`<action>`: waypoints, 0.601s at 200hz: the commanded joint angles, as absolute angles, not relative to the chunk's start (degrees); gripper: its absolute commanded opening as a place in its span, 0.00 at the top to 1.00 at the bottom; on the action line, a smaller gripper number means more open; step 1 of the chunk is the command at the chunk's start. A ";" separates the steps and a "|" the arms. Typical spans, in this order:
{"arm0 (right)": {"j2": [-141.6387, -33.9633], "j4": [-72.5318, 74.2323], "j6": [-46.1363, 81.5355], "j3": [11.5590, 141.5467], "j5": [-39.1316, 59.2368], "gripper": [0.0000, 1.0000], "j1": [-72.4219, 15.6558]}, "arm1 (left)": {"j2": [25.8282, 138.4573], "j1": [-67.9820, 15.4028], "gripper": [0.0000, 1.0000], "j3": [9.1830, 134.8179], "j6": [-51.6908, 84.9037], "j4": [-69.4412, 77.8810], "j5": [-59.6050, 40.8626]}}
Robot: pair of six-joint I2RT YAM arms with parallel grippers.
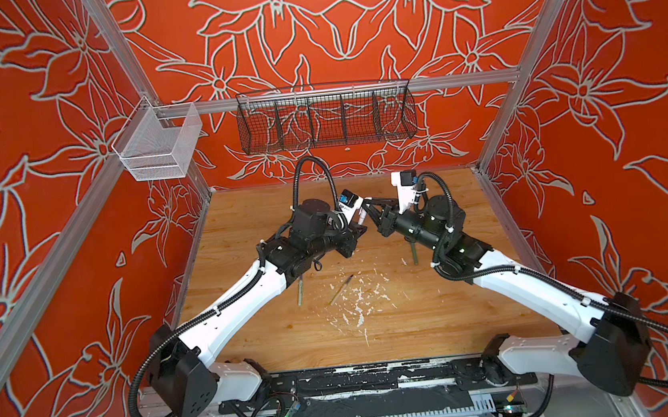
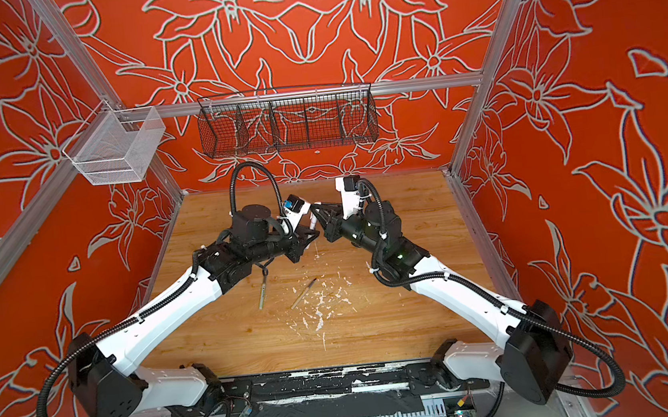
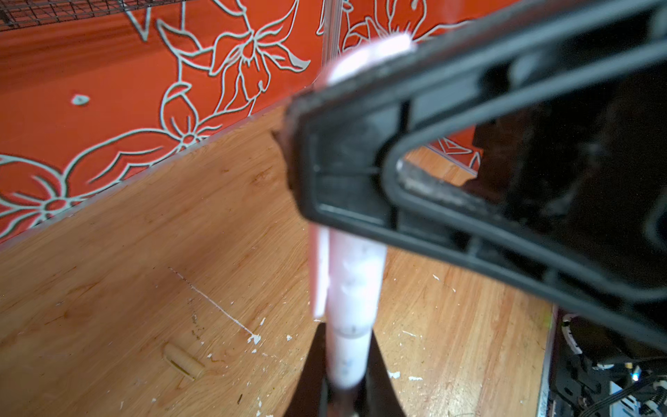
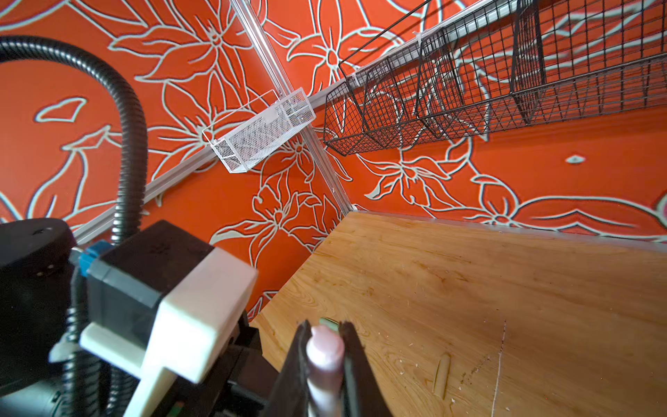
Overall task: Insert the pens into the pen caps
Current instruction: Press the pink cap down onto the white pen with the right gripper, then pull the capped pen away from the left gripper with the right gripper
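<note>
Left gripper (image 3: 344, 346): fingers set narrow, clamped on both sides of the pink pen (image 3: 346, 364).
Right gripper (image 4: 325, 335): fingers set narrow, one on each side of the pink cap (image 4: 325, 352) and touching it.
Meeting point: in both top views the two sets of fingertips stand tip to tip above the middle of the table (image 1: 417, 314), raised off the wood.
Pink pen: its barrel runs straight out from between the left fingers, towards the right fingers.
Pink cap: it is in line with the pen. Its wider mouth sits over the barrel just beyond the left fingertips, its clip faces sideways, and its rounded end pokes past the right fingers.
Tan cap (image 4: 442, 375): it lies flat on the table, below and to one side of the right fingertips, well apart from them.
Pale green pen (image 1: 300, 292): it lies on the table, nearer the arm bases than the left fingers, with one end hidden under the left arm.
Tan pen (image 1: 342, 289): it lies on the table beside the white flecks (image 1: 357, 299), well apart from both sets of fingers.
Dark green pen (image 1: 415, 254): it lies on the table nearer the arm bases than the right fingers, partly hidden under the right arm.
</note>
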State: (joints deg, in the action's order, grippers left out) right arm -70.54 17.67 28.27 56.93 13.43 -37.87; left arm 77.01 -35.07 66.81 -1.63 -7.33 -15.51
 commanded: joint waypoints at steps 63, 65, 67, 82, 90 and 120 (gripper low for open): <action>-63.07 -6.66 20.01 65.69 13.23 0.59 -40.96 | 69.27 -33.22 1.00 51.73 6.13 17.92 -20.41; -62.99 -6.74 19.92 65.73 13.19 0.59 -40.96 | 69.19 -33.22 1.00 51.63 6.15 17.93 -20.46; -62.90 -6.87 19.83 65.78 13.12 0.59 -40.96 | 69.18 -33.22 1.00 51.56 6.15 17.99 -20.54; -63.43 -7.75 19.53 66.62 13.63 0.59 -40.96 | 68.98 -33.22 1.00 51.17 6.70 18.31 -21.07; -64.31 -8.05 19.34 67.24 14.73 0.59 -40.96 | 68.89 -33.22 1.00 51.16 7.06 18.52 -21.51; -68.33 -6.56 20.50 68.92 18.80 0.63 -41.08 | 68.38 -33.22 1.00 51.06 8.70 18.87 -22.69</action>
State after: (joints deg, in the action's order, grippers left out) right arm -65.23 -5.45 20.97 67.18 15.20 -40.64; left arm 70.11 -33.10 51.24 6.94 15.49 -20.69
